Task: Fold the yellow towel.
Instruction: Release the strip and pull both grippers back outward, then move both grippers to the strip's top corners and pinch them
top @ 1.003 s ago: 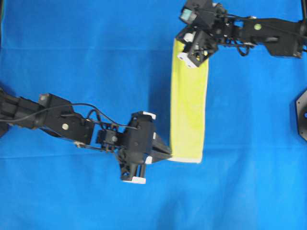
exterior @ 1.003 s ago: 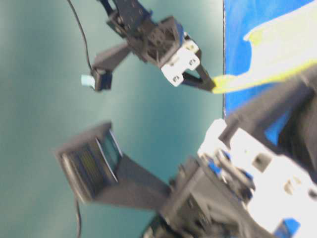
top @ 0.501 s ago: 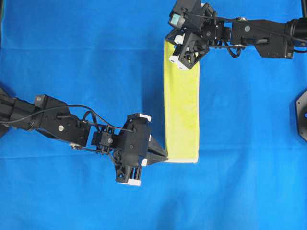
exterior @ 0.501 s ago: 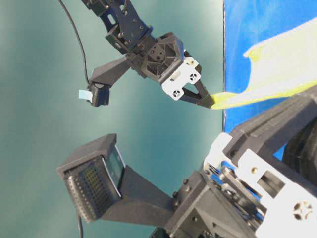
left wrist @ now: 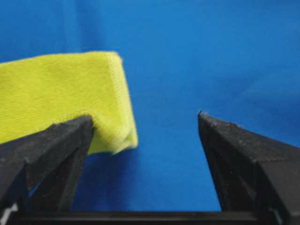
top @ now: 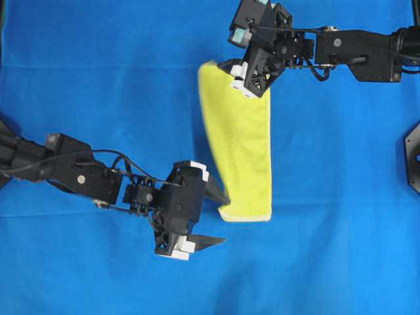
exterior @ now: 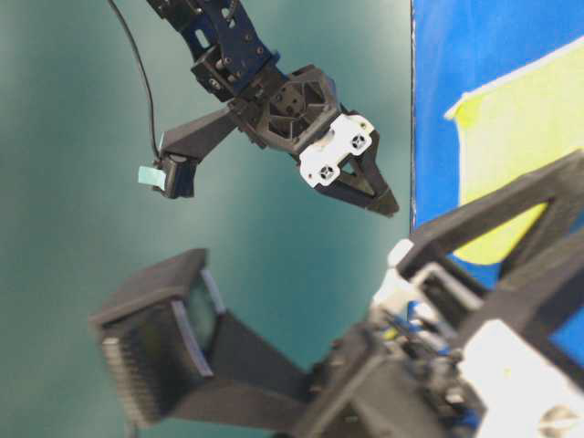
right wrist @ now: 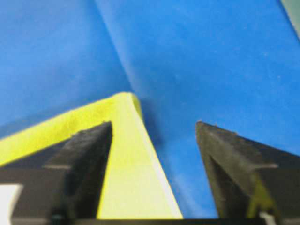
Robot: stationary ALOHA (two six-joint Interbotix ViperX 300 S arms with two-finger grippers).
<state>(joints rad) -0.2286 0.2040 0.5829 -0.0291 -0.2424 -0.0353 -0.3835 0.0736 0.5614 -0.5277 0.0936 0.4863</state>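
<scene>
Both hands stood spread, pinching nothing: left hand (top: 211, 218) at the yellow towel's (top: 243, 154) 7 o'clock corner, right hand (top: 244, 79) at 12. Towel lay doubled on the blue desk cloth (top: 98, 79), apparently released to settle a fold.

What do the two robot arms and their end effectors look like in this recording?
Both arms are matte black with boxy, open-framed wrist housings and thin black cables looping along the links. The left end effector and right end effector each have tapered black fingers on white plastic carriage blocks. A pale teal tab sits on the right arm's camera mount.
</scene>
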